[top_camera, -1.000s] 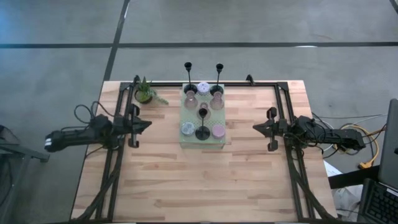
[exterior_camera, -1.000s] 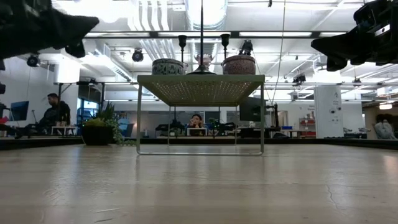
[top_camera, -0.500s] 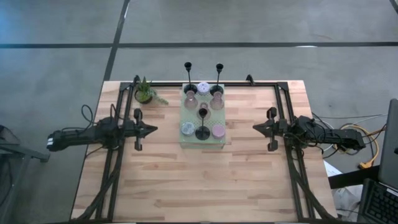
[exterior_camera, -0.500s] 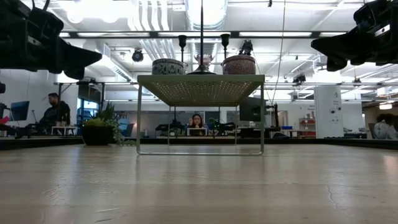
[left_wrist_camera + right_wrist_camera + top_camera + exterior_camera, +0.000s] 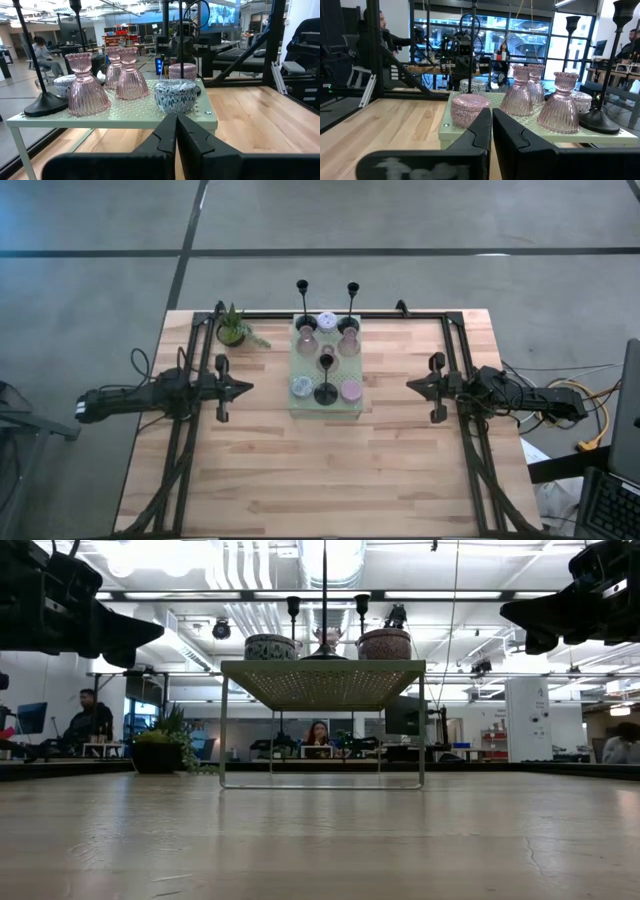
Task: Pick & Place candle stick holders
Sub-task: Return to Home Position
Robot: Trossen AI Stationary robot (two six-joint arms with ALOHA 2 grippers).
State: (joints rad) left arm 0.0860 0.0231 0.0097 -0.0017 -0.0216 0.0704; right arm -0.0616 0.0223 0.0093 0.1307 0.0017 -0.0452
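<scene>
High view: the left gripper (image 5: 245, 388) is held over the table (image 5: 300, 480) with its tip turned toward the right gripper (image 5: 412, 385), which is pointed back at it from the opposite side. Between the two, well apart from both tips, a pale green shelf (image 5: 300, 409) is set, and all the candle holders (image 5: 347, 343) are gathered on top of it. Nothing is gripped by either arm. In the left wrist view the left gripper's fingers (image 5: 162, 137) are seen pressed together with no gap and nothing between them. In the right wrist view the right gripper's fingers (image 5: 479, 127) are drawn together to a thin slit, likewise empty.

At the shelf corner nearest the left gripper a blue patterned cup (image 5: 301, 386) is placed, and a pink cup (image 5: 350, 390) is placed at the corner nearest the right gripper. Between these two cups the round base of a black candlestick (image 5: 326, 393) is stood. Farther from both grippers, three pink ribbed glass holders (image 5: 307, 343) are grouped. Beyond them a lilac cup (image 5: 327, 319) is flanked by two more black candlesticks (image 5: 306, 324) at the shelf edge farthest from the grippers. All of them are seen upright.

A small potted plant (image 5: 232, 328) is stood on the table beyond the left gripper, off the shelf. In the low view both grippers are held clear of the table, one on each side of the shelf, and seated people (image 5: 88, 722) are seen in the room behind.
</scene>
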